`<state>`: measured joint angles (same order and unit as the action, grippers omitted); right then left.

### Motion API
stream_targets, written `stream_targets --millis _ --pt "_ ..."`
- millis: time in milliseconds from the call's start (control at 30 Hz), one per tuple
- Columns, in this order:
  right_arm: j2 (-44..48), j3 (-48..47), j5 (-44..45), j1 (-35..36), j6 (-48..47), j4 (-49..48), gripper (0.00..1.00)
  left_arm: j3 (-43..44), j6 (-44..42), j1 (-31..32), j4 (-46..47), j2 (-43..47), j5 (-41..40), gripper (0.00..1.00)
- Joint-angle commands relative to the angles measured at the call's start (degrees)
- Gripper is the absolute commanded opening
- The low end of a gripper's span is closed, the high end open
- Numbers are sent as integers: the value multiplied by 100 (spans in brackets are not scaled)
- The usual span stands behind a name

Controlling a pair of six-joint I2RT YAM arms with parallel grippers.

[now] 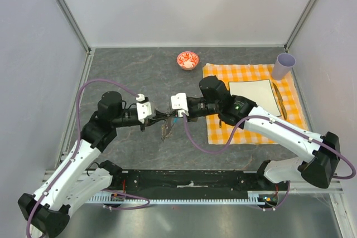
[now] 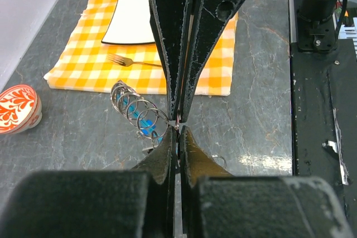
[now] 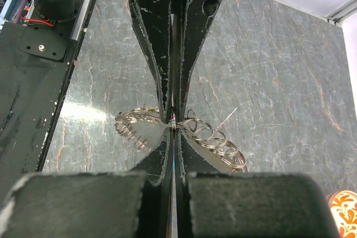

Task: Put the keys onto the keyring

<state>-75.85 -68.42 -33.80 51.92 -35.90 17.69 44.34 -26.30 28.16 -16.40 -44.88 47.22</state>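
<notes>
My two grippers meet tip to tip over the middle of the table. The left gripper (image 1: 159, 117) (image 2: 177, 128) is shut on the thin wire of the keyring (image 2: 136, 110). Several small silvery rings and a light-blue strip are strung on that wire. The right gripper (image 1: 170, 114) (image 3: 174, 124) is shut on the same keyring (image 3: 220, 143) from the opposite side, and rings fan out on both sides of its tips. The keys (image 1: 166, 131) can't be made out.
A red-and-white bowl (image 1: 188, 60) (image 2: 17, 107) stands at the back. An orange checked cloth (image 1: 220, 73) on the right carries a white plate (image 1: 254, 96) and a fork (image 2: 131, 60). A lilac cup (image 1: 284, 65) stands at the cloth's far corner.
</notes>
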Motion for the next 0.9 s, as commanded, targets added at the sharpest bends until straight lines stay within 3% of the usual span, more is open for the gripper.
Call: stream_targets --millis 0,100,133,233,400,533,600,867 --pt "-113 -251 -153 29 285 -460 1 -13 -332 -4 129 103 270 2" --pt "-184 -198 -48 29 636 -486 18 -48 -428 -4 -38 216 16 2" --pt "-175 -137 -39 29 785 -495 31 -83 -454 5 -56 286 -142 2" --pt "-158 4 171 20 1075 -539 53 -267 -525 14 -56 611 -598 2" --pt "-35 206 400 -304 2059 -600 68 -487 -683 66 -170 1077 -1188 2" --pt "-78 303 715 -735 2859 -592 91 -505 -762 171 -372 1192 -1575 2" --pt "-166 373 901 -928 3192 -600 98 -575 -850 251 -364 1262 -1716 2" --pt "-982 251 1893 -1360 4213 -452 98 -803 -982 444 -135 1429 -2217 2"
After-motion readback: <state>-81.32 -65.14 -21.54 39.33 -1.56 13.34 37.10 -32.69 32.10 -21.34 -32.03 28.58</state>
